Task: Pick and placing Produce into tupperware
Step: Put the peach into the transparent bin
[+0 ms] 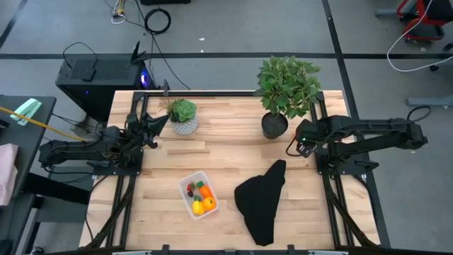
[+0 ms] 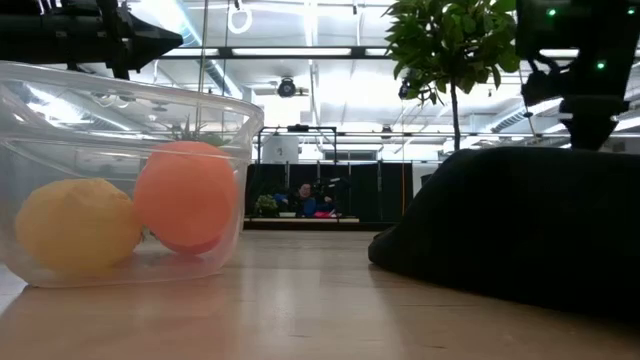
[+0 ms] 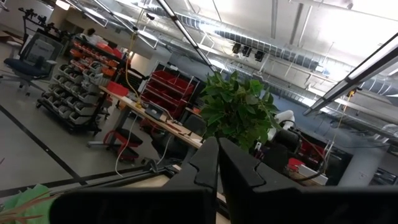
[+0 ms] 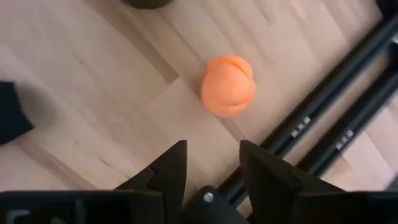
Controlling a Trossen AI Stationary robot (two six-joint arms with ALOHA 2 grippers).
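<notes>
The tupperware stands on the table near its front edge, holding several small produce pieces, among them a yellow one and an orange-pink one. One peach-coloured piece lies on the bare wood by the right arm's black rails. My right gripper hangs open above the table, pointing steeply down, with the peach piece just beyond its fingertips and untouched. It is at the table's right side. My left gripper is shut and raised at the left side, holding nothing.
A black cloth lies heaped right of the tupperware. A tall leafy plant in a dark pot stands at the far right, close to my right gripper. A small plant in a white pot stands at the far left. Black rails run beside the peach piece.
</notes>
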